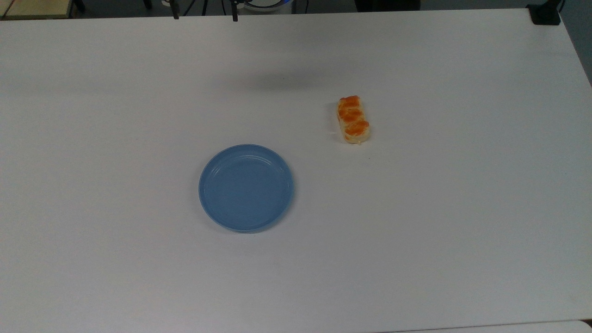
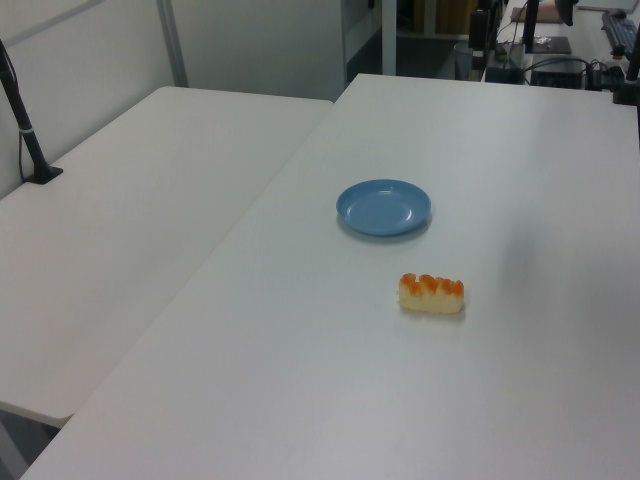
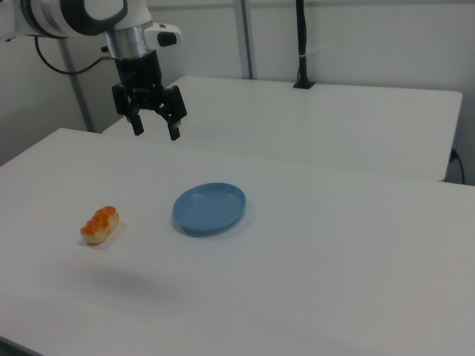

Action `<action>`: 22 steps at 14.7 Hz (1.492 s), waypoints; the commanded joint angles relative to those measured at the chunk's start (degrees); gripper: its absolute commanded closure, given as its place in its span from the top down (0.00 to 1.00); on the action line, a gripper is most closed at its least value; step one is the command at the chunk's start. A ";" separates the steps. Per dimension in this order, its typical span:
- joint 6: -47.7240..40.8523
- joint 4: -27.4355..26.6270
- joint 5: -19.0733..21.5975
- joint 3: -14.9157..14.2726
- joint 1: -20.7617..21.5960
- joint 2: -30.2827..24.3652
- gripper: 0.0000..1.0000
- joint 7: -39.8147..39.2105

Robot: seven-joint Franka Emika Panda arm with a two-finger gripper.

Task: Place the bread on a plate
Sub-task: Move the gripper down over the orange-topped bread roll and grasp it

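**Bread not yet picked up, plate waiting**

In the right view, the bread (image 3: 99, 225) lies flat on the white table (image 3: 312, 282), nearest the near-left edge and out in the open. Just beyond it, well apart, the blue plate (image 3: 209, 208) sits bare near the table's middle. Farthest back, above the far-left edge, the gripper (image 3: 155, 127) hangs high with its fingers spread, holding nothing. By my reading nothing is done: reaching, grasping, carrying and placing all remain.

Arm (image 3: 59, 15) cut off at right view's top-left edge, counter (image 1: 416, 231) cropped by top view's borders
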 commanded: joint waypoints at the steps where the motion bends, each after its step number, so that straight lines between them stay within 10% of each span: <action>1: 1.33 -1.32 -0.10 -1.08 0.85 -1.03 1.00 -0.43; 13: 1.68 -1.41 0.43 -0.99 1.46 0.29 1.00 -0.60; 22: 7.03 -4.12 5.53 -0.82 10.94 4.42 1.00 2.01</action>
